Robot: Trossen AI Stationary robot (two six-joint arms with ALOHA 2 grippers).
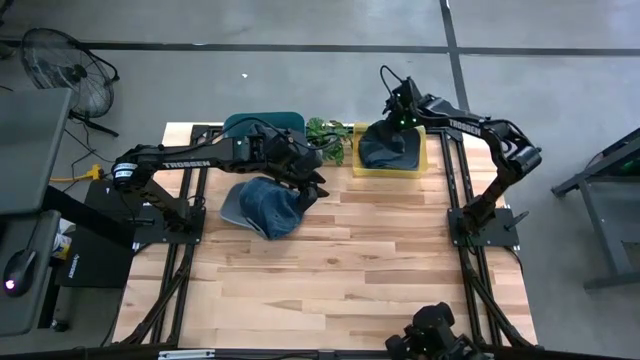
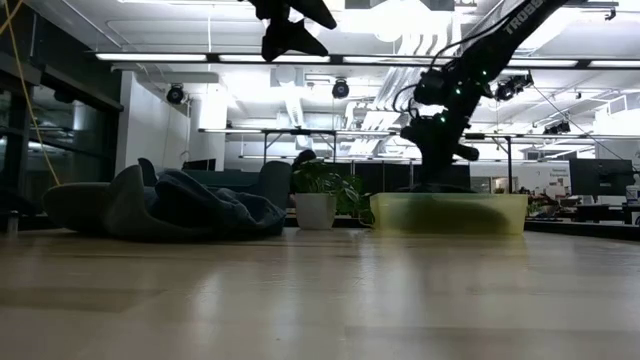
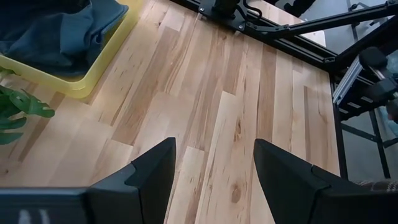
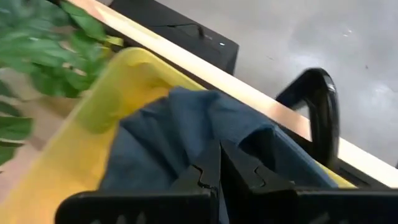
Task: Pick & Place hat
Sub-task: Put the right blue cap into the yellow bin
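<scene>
A blue denim hat [image 1: 262,207] [image 2: 170,205] lies crumpled on the wooden table, left of centre. My left gripper [image 1: 312,185] [image 3: 214,168] hangs open above the hat's right edge with nothing between its fingers. A second, dark blue hat [image 1: 388,148] [image 4: 161,137] lies in the yellow bin [image 1: 420,165] [image 4: 118,93] at the far edge. My right gripper [image 1: 400,125] [image 4: 219,165] is shut and points steeply down at this hat inside the bin. My right gripper's shut fingertips [image 4: 208,163] stand right at a raised fold of the dark blue hat [image 4: 186,118] in the bin, coming from above at a slant. I cannot tell whether they touch the cloth; nothing shows between the fingers.
A small green plant [image 1: 330,135] [image 2: 318,195] in a white pot stands just left of the bin. A dark teal thing [image 1: 265,122] sits at the far edge behind the left arm. Bare wood [image 1: 380,260] stretches over the table's near half.
</scene>
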